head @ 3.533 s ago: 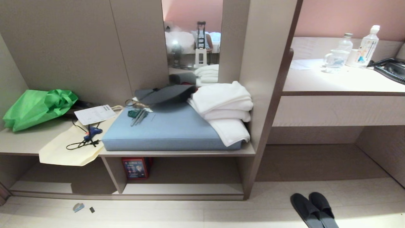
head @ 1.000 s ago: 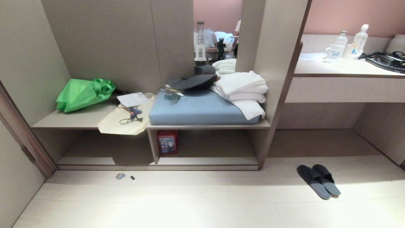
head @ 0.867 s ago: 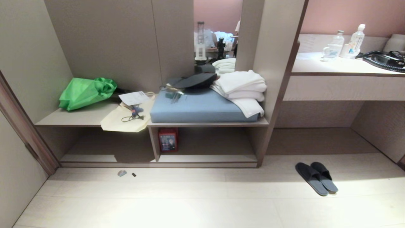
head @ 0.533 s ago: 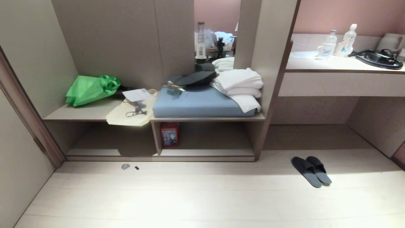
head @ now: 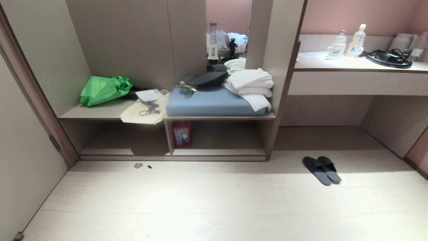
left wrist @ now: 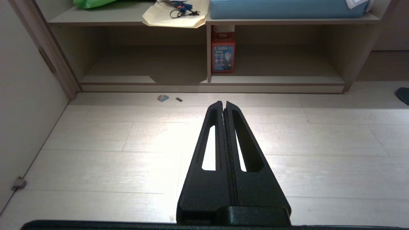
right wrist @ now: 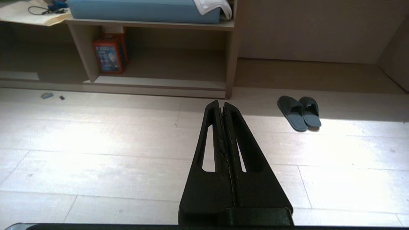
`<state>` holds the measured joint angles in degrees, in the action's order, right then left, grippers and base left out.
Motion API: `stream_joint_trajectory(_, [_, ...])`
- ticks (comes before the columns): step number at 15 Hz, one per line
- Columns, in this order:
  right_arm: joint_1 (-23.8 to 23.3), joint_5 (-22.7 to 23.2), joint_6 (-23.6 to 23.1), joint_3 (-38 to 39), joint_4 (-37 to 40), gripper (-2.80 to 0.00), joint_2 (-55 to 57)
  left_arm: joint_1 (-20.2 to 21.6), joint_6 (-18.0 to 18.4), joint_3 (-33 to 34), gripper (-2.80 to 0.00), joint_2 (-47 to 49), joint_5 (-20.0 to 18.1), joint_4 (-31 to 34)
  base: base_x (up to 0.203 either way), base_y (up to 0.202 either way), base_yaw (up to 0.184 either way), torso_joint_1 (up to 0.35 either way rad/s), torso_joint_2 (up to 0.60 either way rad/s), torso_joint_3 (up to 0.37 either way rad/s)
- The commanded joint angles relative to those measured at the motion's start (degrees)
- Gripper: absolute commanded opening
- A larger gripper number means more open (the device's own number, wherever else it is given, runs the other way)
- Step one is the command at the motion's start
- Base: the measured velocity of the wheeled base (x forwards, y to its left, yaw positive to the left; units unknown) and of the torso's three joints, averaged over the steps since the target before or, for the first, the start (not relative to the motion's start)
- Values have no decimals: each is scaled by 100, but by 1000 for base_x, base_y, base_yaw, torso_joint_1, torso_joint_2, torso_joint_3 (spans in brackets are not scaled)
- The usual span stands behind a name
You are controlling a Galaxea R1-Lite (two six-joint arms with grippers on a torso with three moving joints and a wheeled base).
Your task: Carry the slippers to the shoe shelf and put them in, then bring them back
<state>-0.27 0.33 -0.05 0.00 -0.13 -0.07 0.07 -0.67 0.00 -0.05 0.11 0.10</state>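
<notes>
Slippers (head: 321,165): you have the pair side by side on the pale floor (head: 214,201), touching each other, toes towards the recess under the desk (head: 361,67), just right of the unit's end panel.
Shelf (head: 219,152): the low cubby with the raised front lip sits left of the slippers; a red box (head: 182,134) stands against its divider at the left end.
Left gripper (left wrist: 224,103): jaws pressed together, empty, aimed over bare floor at the cubby; the slippers barely show at the edge of its view.
Right gripper (right wrist: 222,103): jaws pressed together, empty; the slippers (right wrist: 299,112) lie ahead of the tips and off to the robot's right, well apart.
Risk, reach: neither arm is near the pair, so you likely need to drive closer and bend low; a skewed approach could nudge a slipper under the desk.
Risk, grasp: the slippers are flat and soft. Shut jaws will only push them, so open first; pinching one upper may leave its mate behind.
Risk, placing: the lip could catch a drooping sole, and the red box narrows that end.
Risk, clutter: small scraps (head: 142,165) lie on the floor before the shelf, in the base's likely path.
</notes>
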Motion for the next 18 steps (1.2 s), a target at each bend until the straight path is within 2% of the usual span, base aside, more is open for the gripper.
stream_joint_trajectory(1, [0,2,-4,0,-4,-280,-1,1,-3,0,-280,5,-2,-10,-180,0,-3,-5,0,2])
stream_joint_trajectory(18, [0,-7,14,0,-4,-280,-1,1,-3,0,-280,5,-2,-1,-7,0,0,0,0,0])
